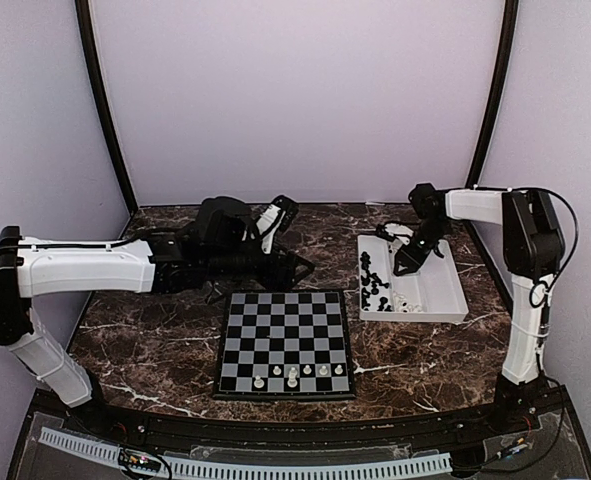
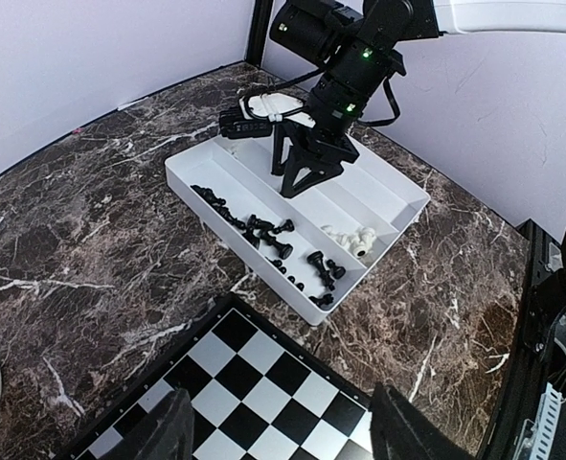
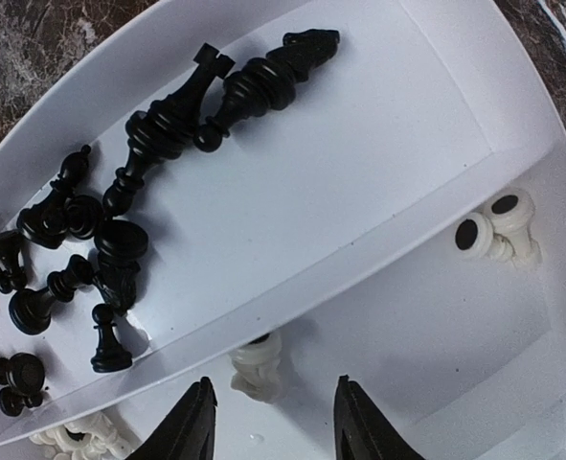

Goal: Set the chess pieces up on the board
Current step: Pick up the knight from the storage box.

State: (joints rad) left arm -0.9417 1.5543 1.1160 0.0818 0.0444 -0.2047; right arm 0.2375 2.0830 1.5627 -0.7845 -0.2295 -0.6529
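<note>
the right gripper (image 3: 275, 388) has its fingers (image 3: 189, 429) partly apart with nothing between them. a white piece (image 3: 258, 366) lies on its side just ahead of the tips. a wall of the tray (image 3: 378, 240) splits it off from the black pieces (image 3: 168, 125), which lie tumbled in the next compartment. two more white ones (image 3: 498, 228) rest further along, showing their dark bases.

the left gripper (image 2: 283, 436) has its fingers (image 2: 163, 436) spread wide and empty. it hangs over a corner of the board (image 2: 254, 393), facing the tray.

the pieces are tiny plastic chessmen, glossy black or cream white.

only the top view shows the whole board (image 1: 285, 300), flat on the marble table (image 1: 155, 340) between the arms. six white pieces (image 1: 293, 378) stand in its two nearest rows, and the other squares are bare. the left wrist view and the top view show the right gripper from outside, tips down in the white-piece compartment.
</note>
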